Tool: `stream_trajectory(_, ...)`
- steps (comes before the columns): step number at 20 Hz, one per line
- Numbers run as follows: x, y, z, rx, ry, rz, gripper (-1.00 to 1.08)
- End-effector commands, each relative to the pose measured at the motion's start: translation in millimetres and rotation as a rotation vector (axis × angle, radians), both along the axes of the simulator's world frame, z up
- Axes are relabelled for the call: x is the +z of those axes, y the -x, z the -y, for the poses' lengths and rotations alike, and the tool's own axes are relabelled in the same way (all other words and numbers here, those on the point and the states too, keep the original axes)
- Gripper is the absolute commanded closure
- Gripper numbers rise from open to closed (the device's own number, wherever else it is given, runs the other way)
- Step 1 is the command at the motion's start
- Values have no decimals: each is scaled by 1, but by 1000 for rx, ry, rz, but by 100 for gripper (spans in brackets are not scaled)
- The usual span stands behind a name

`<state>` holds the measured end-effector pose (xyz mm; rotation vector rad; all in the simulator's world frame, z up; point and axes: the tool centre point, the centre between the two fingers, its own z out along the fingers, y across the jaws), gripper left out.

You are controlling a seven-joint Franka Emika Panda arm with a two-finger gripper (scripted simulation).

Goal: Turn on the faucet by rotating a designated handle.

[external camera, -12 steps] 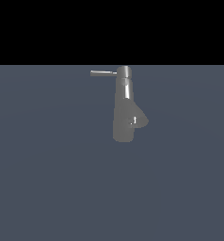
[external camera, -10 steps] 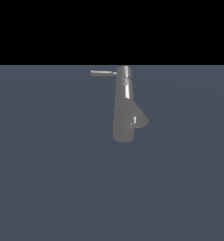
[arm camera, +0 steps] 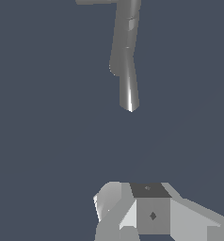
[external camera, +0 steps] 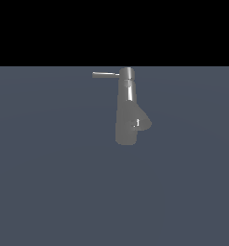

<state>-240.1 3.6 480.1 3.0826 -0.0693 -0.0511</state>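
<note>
One faucet (external camera: 128,108) stands upright, its single handle (external camera: 106,74) lying level, pointing toward the exterior view's left. The fingers (arm camera: 132,212) are well apart from it; their spread cannot be told.

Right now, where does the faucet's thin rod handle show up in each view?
Exterior view: the handle juts from the top cap of the faucet toward the exterior view's left.
Wrist view: only a sliver of the handle shows, cut off by the picture's edge, well away from the claw.
Shared landmark: the faucet column.
</note>
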Motion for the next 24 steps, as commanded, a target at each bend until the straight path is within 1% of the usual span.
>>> stream_trajectory(1, 0, -8, -1, -30, 6, 0, 108)
stream_trajectory(8, -2, -42, -4, -156, 32, 5, 108)
stream_trajectory(16, -12, -92, -11, -333, 63, 17, 108)
stream_trajectory(24, -30, -143, -19, -508, 86, 30, 108)
